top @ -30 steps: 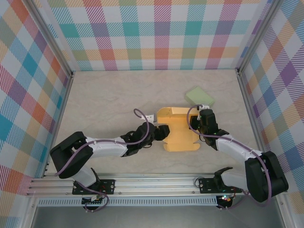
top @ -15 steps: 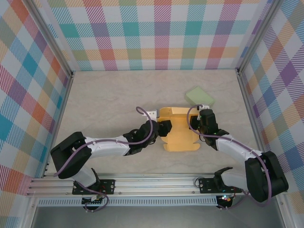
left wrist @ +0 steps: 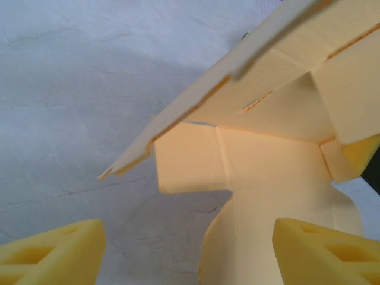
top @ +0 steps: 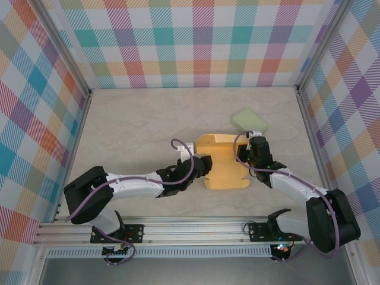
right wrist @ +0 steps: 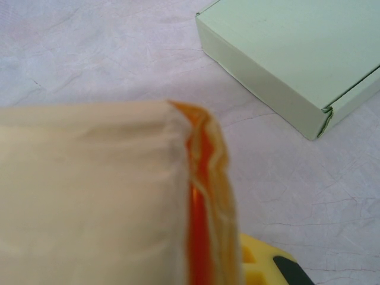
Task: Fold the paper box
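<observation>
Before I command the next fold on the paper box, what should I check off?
1. Opening of left end effector: ok, fingers wide apart, paper between them, ungripped.
2. Grip of right end effector: ok, shut on the paper box at its right edge.
3. Folding finished: not ok, panels lie spread.
4. Spare green box apart from the work: ok.
5. Crease under the right grip undamaged: cannot tell.

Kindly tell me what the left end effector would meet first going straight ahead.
Most likely the orange paper box, which lies directly ahead of the open left end effector, seemingly quite close.
</observation>
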Tool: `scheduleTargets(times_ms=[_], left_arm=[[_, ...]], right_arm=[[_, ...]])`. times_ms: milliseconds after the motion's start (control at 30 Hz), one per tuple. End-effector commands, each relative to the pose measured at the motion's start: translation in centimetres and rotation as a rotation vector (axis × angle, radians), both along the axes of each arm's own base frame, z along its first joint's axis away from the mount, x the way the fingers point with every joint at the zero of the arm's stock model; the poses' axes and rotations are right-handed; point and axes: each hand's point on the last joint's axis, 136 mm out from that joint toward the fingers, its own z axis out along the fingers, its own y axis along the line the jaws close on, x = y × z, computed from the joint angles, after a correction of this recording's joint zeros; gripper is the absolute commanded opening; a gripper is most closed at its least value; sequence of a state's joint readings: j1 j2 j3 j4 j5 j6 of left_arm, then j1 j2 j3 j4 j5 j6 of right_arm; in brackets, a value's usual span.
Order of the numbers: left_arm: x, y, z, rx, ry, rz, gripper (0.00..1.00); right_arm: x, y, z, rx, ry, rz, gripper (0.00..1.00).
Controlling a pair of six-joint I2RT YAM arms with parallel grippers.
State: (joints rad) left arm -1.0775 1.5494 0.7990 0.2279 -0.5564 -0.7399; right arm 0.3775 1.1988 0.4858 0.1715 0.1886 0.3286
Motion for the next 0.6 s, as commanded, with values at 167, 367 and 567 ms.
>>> scheduleTargets(times_ms=[167, 367, 567], left_arm=[[2.3, -2.7, 3.6, -0.010, -0.080, -0.009, 0.72], [2.3, -2.0, 3.5, -0.009, -0.056, 0.025, 0.72], [2.4, -0.8, 2.0, 0.034, -0.019, 0.063, 0.76]], right_arm=[[0.1, 0.5, 1.0, 0.025, -0.035, 0.012, 0.00], [0.0, 0.4, 0.9, 0.025, -0.034, 0.010, 0.00], [0.0, 0.5, 0.9, 0.027, -0.035, 0.011, 0.00]])
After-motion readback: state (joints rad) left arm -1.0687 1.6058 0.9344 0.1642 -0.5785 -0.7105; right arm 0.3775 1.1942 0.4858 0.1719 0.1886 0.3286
